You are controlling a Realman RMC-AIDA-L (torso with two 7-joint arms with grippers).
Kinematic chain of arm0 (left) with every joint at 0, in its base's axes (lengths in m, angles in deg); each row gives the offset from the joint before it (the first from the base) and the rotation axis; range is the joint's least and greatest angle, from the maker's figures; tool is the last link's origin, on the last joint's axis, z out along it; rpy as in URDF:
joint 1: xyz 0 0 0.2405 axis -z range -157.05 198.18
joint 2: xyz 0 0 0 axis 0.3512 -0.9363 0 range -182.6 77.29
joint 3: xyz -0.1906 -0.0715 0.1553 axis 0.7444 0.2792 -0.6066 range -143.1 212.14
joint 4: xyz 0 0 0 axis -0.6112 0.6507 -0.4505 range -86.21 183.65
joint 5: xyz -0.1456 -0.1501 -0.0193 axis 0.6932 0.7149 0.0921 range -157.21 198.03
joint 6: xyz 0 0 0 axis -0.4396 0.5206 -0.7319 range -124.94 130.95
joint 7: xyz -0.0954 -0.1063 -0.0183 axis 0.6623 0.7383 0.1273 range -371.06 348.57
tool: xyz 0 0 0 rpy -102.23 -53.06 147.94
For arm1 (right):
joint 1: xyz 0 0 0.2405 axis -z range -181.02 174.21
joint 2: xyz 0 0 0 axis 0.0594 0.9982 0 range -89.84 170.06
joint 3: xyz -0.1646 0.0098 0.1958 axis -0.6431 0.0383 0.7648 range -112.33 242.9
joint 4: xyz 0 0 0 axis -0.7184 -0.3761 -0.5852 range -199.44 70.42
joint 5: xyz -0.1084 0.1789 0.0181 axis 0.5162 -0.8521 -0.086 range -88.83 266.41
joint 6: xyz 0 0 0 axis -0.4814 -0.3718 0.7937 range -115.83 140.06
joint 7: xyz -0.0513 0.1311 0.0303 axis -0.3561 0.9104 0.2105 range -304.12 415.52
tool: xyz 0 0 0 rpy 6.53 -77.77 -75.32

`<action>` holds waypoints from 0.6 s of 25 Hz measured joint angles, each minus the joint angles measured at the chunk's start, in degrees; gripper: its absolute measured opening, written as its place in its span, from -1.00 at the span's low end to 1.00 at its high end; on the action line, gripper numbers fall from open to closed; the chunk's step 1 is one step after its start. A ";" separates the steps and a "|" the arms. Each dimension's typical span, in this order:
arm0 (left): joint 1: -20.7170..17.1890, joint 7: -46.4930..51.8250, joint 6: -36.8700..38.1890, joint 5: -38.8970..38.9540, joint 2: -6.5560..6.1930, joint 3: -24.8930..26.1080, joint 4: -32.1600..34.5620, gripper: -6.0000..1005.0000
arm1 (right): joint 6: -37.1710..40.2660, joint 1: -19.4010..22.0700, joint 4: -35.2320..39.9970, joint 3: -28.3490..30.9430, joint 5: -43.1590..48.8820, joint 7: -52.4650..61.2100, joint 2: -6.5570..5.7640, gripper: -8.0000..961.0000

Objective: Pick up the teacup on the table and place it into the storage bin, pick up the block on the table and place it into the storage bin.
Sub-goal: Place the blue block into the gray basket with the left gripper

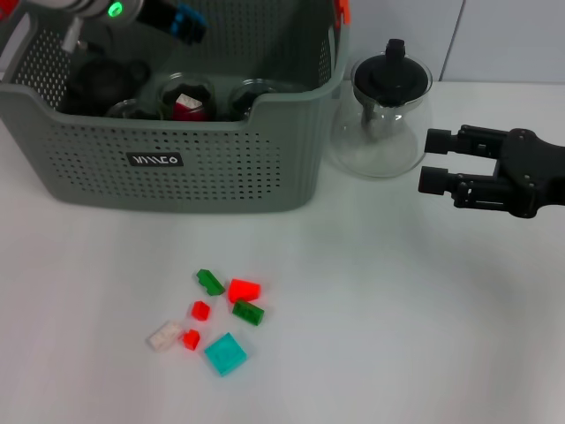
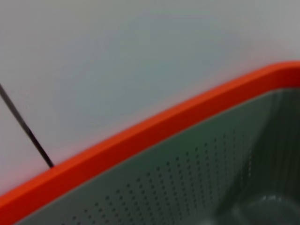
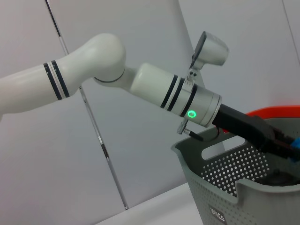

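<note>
The grey-green storage bin [image 1: 177, 168] stands at the back left of the table; its wall [image 3: 234, 197] also shows in the right wrist view. Glass teacups [image 1: 184, 95] lie inside it, one holding a red and white block [image 1: 187, 106]. My left gripper [image 1: 181, 22] hangs over the bin's interior, above its back part. Loose blocks lie on the table in front of the bin: a teal one [image 1: 226, 353], red ones [image 1: 244, 290], green ones [image 1: 210, 282] and a white one [image 1: 164, 336]. My right gripper [image 1: 431, 160] hovers open and empty at the right.
A glass teapot [image 1: 381, 124] with a black lid stands between the bin and my right gripper. The bin's back rim is orange [image 2: 140, 136] above its perforated inner wall [image 2: 187, 183]. Dark objects [image 1: 97, 84] sit in the bin's left part.
</note>
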 joint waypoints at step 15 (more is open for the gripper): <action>-2.15 1.23 1.09 -1.05 1.51 -1.13 4.51 0.29 | 0.33 0.06 0.06 -0.46 0.16 -0.09 -0.05 0.65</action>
